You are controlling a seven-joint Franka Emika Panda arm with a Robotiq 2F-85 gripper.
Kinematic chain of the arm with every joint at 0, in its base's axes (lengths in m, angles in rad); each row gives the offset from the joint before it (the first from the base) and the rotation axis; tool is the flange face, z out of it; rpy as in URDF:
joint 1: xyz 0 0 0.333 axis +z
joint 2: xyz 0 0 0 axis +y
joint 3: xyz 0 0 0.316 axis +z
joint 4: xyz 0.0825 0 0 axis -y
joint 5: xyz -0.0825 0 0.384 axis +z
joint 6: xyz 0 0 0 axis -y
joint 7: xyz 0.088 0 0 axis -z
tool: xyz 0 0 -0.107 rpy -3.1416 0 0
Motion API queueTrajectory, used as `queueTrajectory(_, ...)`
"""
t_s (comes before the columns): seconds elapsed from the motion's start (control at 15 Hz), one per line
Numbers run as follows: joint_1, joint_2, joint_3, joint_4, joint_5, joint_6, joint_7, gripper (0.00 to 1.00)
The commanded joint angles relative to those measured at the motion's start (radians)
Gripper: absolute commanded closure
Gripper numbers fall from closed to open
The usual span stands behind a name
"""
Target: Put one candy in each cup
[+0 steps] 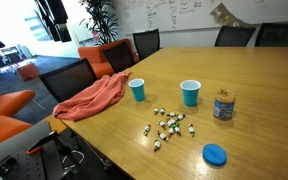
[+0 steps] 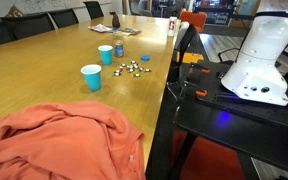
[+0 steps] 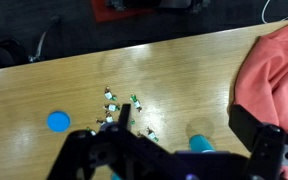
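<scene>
Two bright-blue cups stand upright on the wooden table in both exterior views, one (image 1: 137, 89) near the orange cloth and one (image 1: 190, 92) near the jar; they also show from the other side (image 2: 91, 77) (image 2: 105, 54). Several small wrapped candies (image 1: 168, 125) (image 2: 131, 68) lie scattered on the table beside them. In the wrist view my gripper (image 3: 186, 114) is open and empty, high above the table. One cup (image 3: 202, 144) shows between its fingers, and the candies (image 3: 118, 108) lie to the left. The gripper is out of the second exterior view only.
An orange cloth (image 1: 94, 97) (image 3: 274, 70) is draped over the table edge. A clear jar with a blue label (image 1: 223, 105) and a flat blue lid (image 1: 215, 154) (image 3: 58, 121) sit near the candies. Chairs ring the table. The robot base (image 2: 259, 60) stands beside it.
</scene>
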Motion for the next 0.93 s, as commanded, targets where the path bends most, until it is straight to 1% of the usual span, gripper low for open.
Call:
queueTrajectory(0.0, 0.001, 0.0, 0.0, 0.002, 0.0, -0.002, 0.001, 0.0)
queueTrajectory(0.47, 0.001, 0.0, 0.0, 0.002, 0.0, -0.002, 0.001, 0.0)
queueTrajectory(0.53, -0.01, 0.011, 0.006, 0.0, -0.015, 0.03, 0.021, 0.0)
queueTrajectory(0.73, -0.015, 0.068, -0.005, 0.003, -0.012, 0.106, 0.014, 0.0)
queueTrajectory(0.87, -0.025, 0.127, -0.004, -0.006, -0.027, 0.217, 0.02, 0.0)
